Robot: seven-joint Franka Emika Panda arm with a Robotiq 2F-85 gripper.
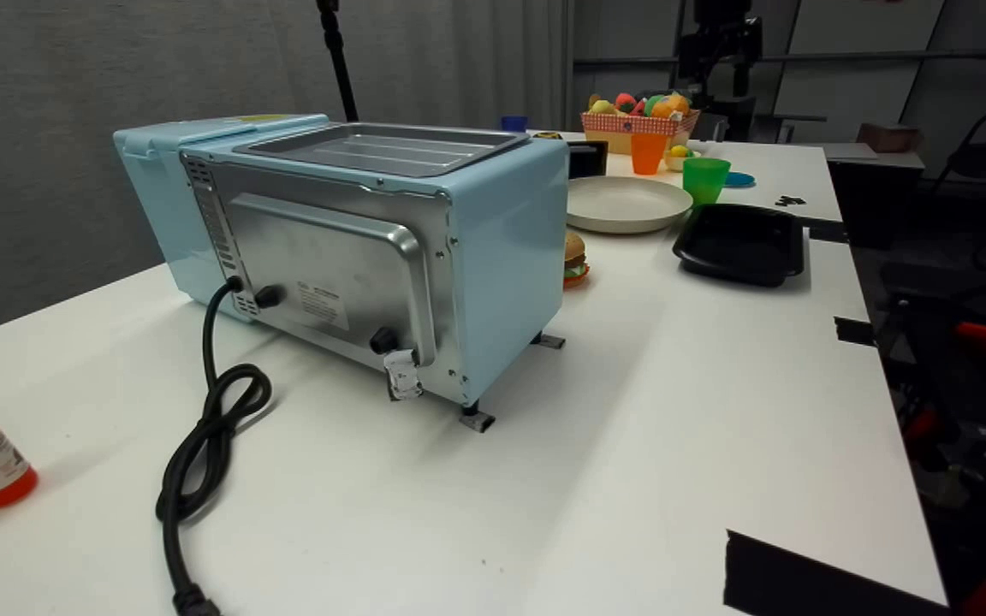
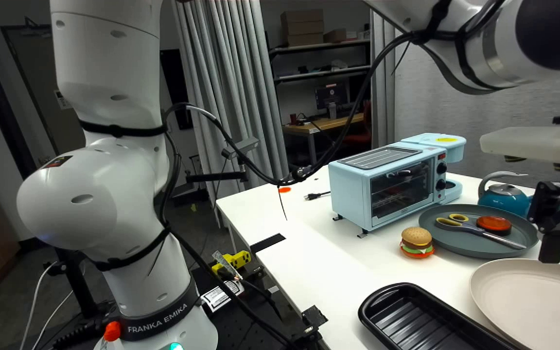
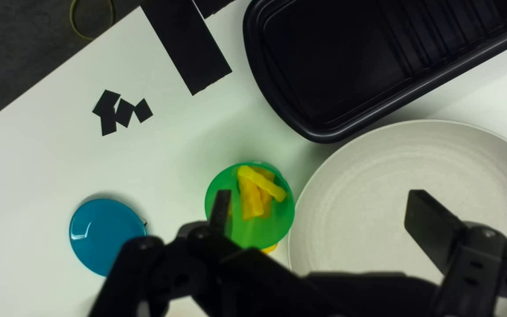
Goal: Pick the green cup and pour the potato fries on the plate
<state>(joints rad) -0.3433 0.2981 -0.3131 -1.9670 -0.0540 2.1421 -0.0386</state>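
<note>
The green cup stands upright, touching or very close to the rim of the cream plate in the wrist view. The yellow potato fries lie inside it. The cup and plate also show in an exterior view; the plate shows in an exterior view where the cup is out of view. My gripper is open and empty above them. One finger overlaps the cup in the wrist view, the other is over the plate. In an exterior view the gripper is cut by the edge.
A black tray lies beside the plate. A blue round item is near the cup. A toy burger, a grey plate with scissors and a blue toaster oven stand farther along. An orange cup and fruit basket stand behind.
</note>
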